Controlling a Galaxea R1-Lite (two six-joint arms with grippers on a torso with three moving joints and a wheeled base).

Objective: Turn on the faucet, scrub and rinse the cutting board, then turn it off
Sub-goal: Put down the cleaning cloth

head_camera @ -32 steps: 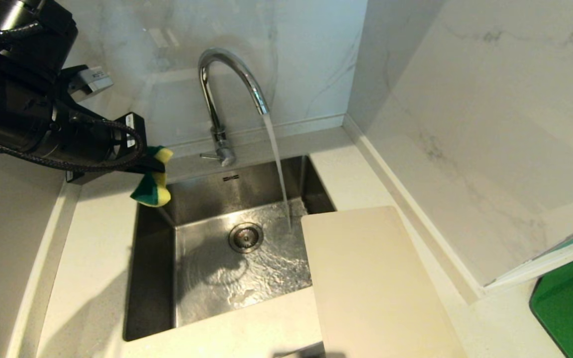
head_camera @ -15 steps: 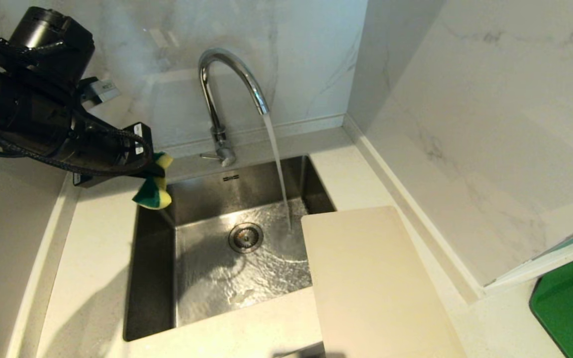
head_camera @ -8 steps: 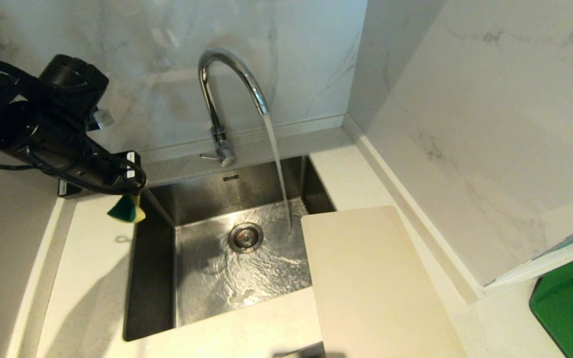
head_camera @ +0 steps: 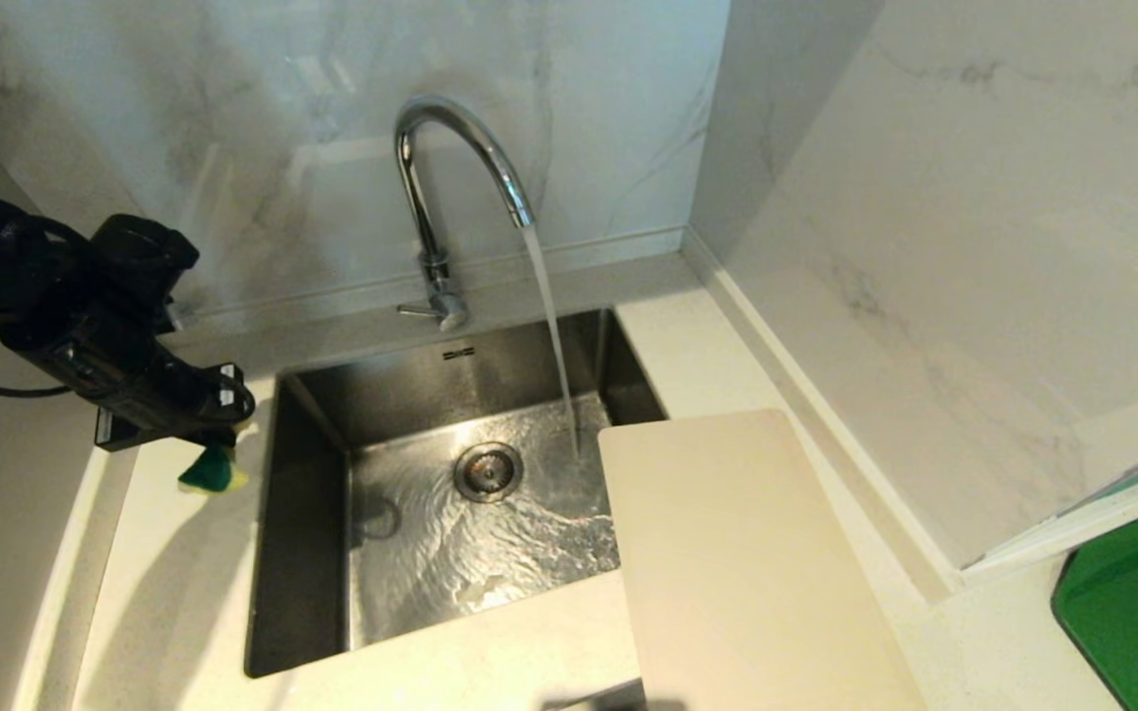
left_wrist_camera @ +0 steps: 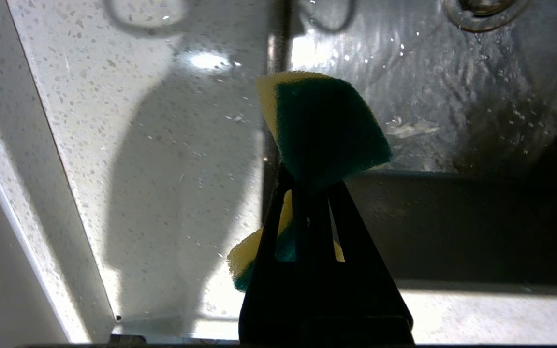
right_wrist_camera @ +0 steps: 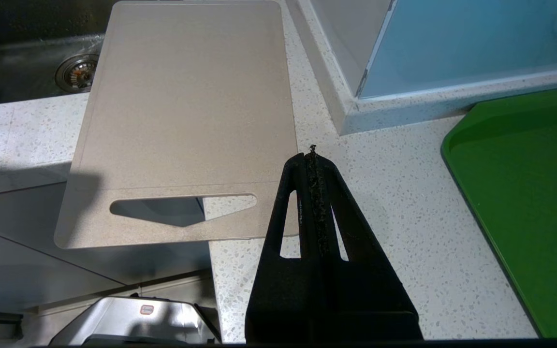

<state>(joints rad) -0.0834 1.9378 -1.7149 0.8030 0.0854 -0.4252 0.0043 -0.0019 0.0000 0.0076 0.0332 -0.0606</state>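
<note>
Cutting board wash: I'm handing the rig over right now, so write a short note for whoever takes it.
Left gripper: shut on the sponge, over the counter at the sink's left rim.
Right gripper: shut, empty, above the counter beside the cutting board.
Faucet: running into the sink.
Board: across the sink's right edge, partly on the counter.
Done: water on.
Left: turn the faucet off; whether scrubbing and rinsing are finished cannot be told.

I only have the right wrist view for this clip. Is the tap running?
Observer: Yes, water pours from the faucet into the sink.
Operator: Where is the left gripper?
Observer: The left gripper is over the counter by the sink's left rim.
Operator: Holding anything?
Observer: Its fingers are shut on a green and yellow sponge.
Operator: Is the sponge near the cutting board?
Observer: No, the cutting board lies across the sink's right edge, well apart.
</note>
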